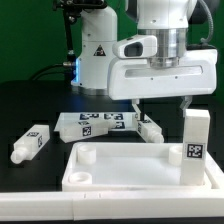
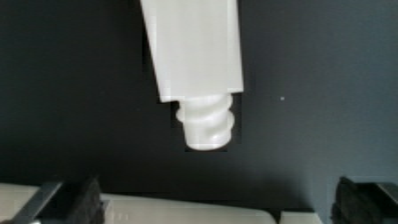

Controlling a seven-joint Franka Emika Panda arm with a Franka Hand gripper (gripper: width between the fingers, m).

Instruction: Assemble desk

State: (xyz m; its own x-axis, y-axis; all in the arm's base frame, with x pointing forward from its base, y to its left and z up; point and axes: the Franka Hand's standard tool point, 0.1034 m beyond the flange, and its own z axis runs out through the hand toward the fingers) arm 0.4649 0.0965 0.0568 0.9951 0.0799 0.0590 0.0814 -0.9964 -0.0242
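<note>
Panel (image 1: 130,168) lies flat on the black table (image 1: 25,188), white, rimmed, round holes in its corners; one leg (image 1: 195,138) already stands at its corner on the exterior view's right. Over a loose leg (image 2: 199,60), screw tip showing, hangs the gripper (image 1: 160,105), jaws wide and empty. Leg-fetching step, seemingly: next, a shift towards the leg's body while lowering, to straddle it.

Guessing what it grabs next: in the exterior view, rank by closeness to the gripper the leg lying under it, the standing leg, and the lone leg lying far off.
1. The lying leg, just below the open gripper.
2. The standing leg, on the panel, exterior view's right.
3. The lone leg, far on the exterior view's left.
</note>
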